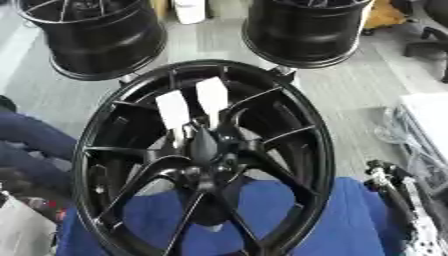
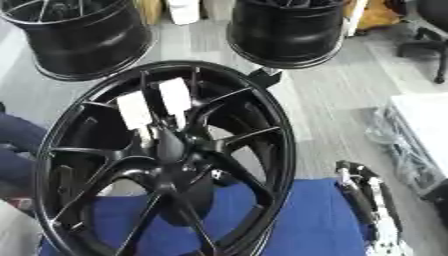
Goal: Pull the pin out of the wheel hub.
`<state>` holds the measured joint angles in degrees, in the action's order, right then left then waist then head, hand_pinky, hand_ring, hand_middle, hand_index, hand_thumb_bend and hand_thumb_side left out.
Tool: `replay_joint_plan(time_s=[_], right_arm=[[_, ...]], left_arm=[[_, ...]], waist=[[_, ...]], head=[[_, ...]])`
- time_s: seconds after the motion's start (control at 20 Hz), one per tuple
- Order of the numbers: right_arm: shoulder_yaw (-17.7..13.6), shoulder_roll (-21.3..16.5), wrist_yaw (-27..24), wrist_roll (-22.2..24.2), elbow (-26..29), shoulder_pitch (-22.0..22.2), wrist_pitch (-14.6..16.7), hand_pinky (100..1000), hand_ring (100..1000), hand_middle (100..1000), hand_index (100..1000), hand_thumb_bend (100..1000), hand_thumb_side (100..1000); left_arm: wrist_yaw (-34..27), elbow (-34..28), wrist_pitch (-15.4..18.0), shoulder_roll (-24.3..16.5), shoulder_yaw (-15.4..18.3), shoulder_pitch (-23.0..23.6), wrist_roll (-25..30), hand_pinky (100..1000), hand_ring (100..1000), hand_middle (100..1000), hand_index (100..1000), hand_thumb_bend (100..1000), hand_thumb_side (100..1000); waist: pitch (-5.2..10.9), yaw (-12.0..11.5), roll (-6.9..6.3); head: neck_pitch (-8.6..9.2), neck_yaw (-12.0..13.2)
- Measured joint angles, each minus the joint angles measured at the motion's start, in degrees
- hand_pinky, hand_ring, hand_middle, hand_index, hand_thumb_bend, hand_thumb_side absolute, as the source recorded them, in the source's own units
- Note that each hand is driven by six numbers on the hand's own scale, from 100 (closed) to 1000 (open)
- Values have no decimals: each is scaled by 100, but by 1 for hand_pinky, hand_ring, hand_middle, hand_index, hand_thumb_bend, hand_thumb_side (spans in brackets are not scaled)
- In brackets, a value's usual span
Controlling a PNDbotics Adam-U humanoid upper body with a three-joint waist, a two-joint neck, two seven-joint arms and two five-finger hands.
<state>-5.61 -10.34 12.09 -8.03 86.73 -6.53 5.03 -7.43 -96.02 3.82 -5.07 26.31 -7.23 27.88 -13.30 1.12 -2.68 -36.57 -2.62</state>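
Observation:
A large black spoked wheel stands tilted on a blue cloth, filling the middle of both views. Two white flat tabs, one to the left and one slightly higher to the right, rise on thin pale stems from the hub; these look like the pins. My right hand shows at the lower right beside the rim, black and silver, fingers pointing up and relaxed, apart from the wheel and holding nothing. My left hand shows in neither view.
Two more black wheels stand behind, one at the back left and one at the back right. A white table edge with clear plastic bags lies right. Something dark blue shows at the left edge.

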Motion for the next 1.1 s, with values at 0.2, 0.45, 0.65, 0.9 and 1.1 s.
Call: replay_joint_plan(time_s=[0.2, 0.45, 0.65, 0.9, 1.1], right_arm=[[0, -1, 2, -2, 0, 2, -2, 602, 562, 596, 717, 100, 771], [-2, -91, 48, -3, 0, 33, -3, 603, 562, 596, 717, 100, 768], [-4, -195, 98, -1, -1, 56, -8, 603, 562, 596, 717, 100, 768], [-5, -289, 139, 0, -20, 150, -25, 603, 562, 597, 717, 100, 772], [1, -310, 163, 13, -36, 174, -33, 602, 562, 597, 717, 100, 774]], left_arm=[[6, -293, 216, -280, -60, -33, 168, 807, 711, 689, 741, 352, 466], [281, -962, 648, -978, -456, -77, 470, 814, 739, 728, 810, 482, 425], [637, -1250, 1026, -1577, -931, -289, 780, 807, 742, 733, 827, 516, 431], [1109, -782, 1503, -2334, -1626, -974, 1136, 791, 743, 739, 838, 627, 450], [1476, -213, 1869, -2917, -2154, -1549, 1100, 779, 738, 736, 837, 625, 488]], waist=[[16, 0, -45], [71, -4, -249], [102, 4, -369], [195, 36, -498], [250, 128, -533]], head=[[2, -21], [12, -79], [23, -106], [2, -108], [-32, -96]])
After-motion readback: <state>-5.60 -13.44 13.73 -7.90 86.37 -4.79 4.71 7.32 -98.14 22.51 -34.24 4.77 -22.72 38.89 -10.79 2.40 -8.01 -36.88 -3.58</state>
